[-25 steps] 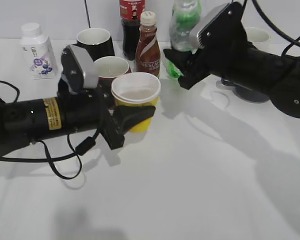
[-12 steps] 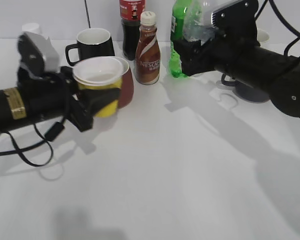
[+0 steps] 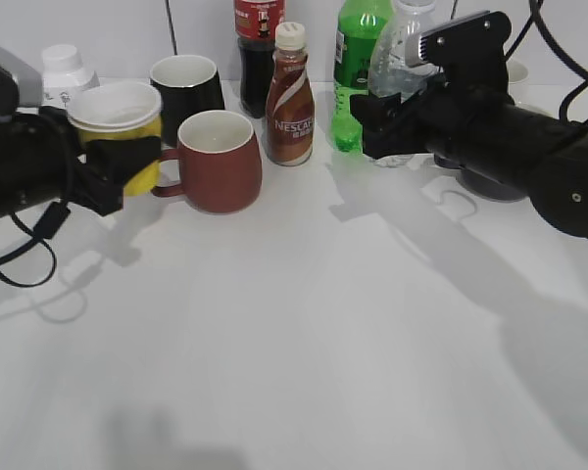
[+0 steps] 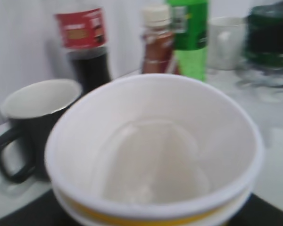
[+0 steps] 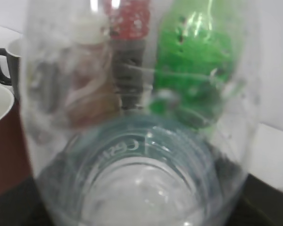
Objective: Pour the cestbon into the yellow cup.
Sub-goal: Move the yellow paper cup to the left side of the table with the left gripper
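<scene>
Cestbon (image 3: 404, 59) beside green soda bottle (image 3: 354, 59)

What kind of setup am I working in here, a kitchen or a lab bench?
Most likely a lab test bench: a bare white table against a plain wall, loose arm cables, and assorted drinks lined up like props, such as the Nescafe bottle and green soda bottle.

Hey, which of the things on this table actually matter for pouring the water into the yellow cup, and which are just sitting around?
Part of the job:
- cestbon bottle, held in the right end effector
- yellow cup, held in the left end effector

Just lying about:
- dark red mug
- black mug
- Nescafe bottle
- green soda bottle
- cola bottle
- white bottle
</scene>
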